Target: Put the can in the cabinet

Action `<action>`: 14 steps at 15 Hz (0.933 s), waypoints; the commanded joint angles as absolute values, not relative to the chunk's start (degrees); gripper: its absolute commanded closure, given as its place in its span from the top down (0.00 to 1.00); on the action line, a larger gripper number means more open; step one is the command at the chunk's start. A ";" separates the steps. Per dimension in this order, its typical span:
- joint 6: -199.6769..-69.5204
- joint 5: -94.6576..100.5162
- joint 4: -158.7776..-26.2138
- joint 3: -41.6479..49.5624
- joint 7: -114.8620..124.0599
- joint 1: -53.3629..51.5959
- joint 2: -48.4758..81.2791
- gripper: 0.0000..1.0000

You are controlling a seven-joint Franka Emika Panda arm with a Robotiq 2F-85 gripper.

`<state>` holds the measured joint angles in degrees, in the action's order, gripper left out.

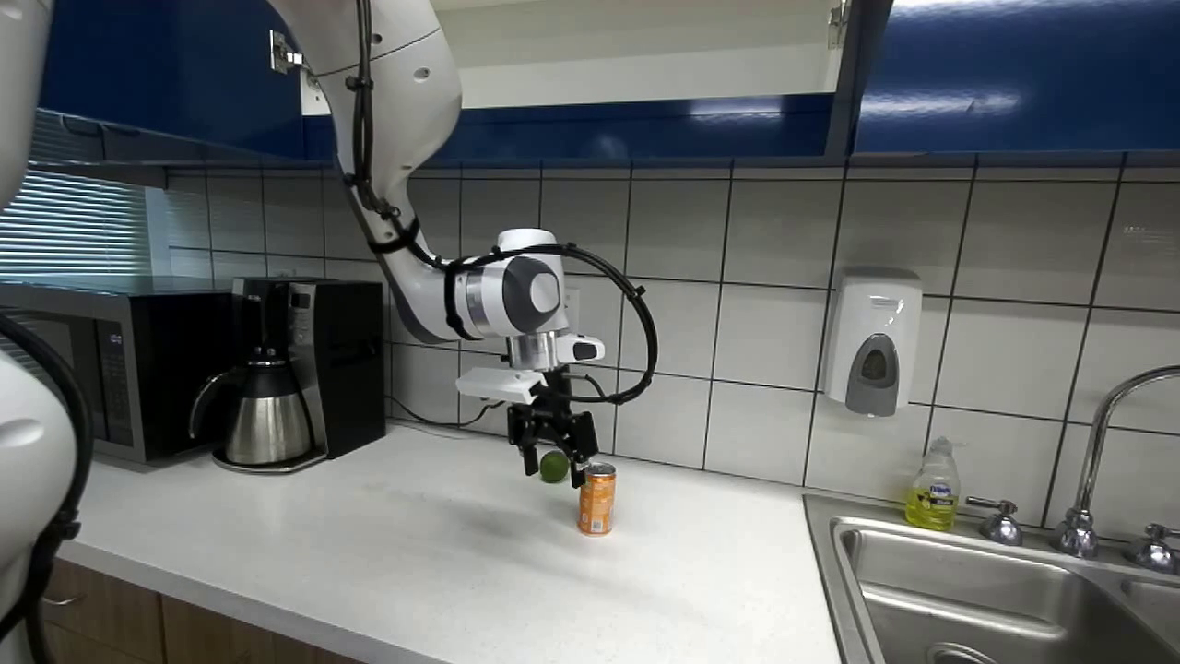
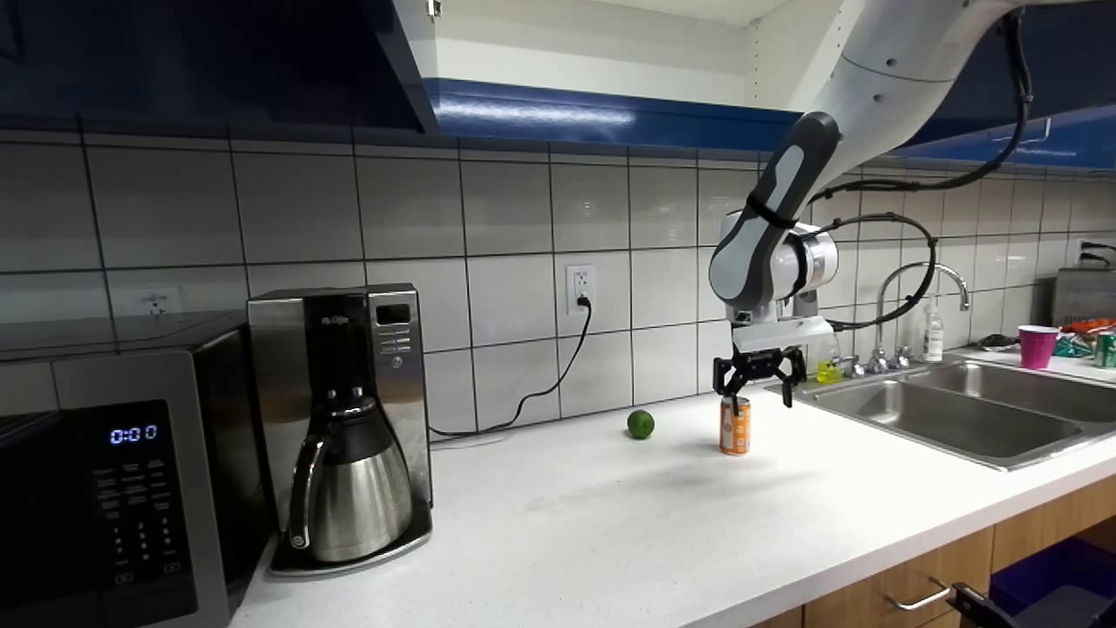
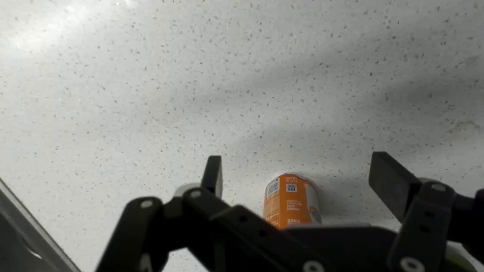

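The can (image 1: 597,500) is orange and stands upright on the white counter. It also shows in an exterior view (image 2: 735,429) and in the wrist view (image 3: 289,200), where its top is hidden behind the gripper body. My gripper (image 1: 554,468) points down with its fingers spread and nothing between them. In an exterior view the gripper (image 2: 761,403) is at about the height of the can's top. In the wrist view the can lies between and below the fingers (image 3: 298,173), apart from both. The cabinet (image 1: 645,129) above stands open with its white interior visible, also in an exterior view (image 2: 593,112).
A green ball (image 2: 640,425) lies near the tiled wall beside the can. A coffee maker (image 1: 346,369) with a steel pot (image 1: 272,424) and a microwave (image 2: 105,506) stand along the counter. A sink (image 1: 837,590) is on the can's other side. A soap dispenser (image 1: 876,341) hangs on the wall.
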<state>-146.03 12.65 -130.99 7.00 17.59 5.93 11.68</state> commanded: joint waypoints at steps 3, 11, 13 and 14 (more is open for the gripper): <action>-148.73 12.19 -127.10 8.93 16.92 5.04 18.07 1.00; -160.56 11.38 -127.53 11.83 18.96 2.62 22.19 1.00; -162.57 10.76 -127.31 12.71 18.83 2.03 23.08 1.00; -163.32 10.38 -127.21 13.12 18.85 1.72 23.47 1.00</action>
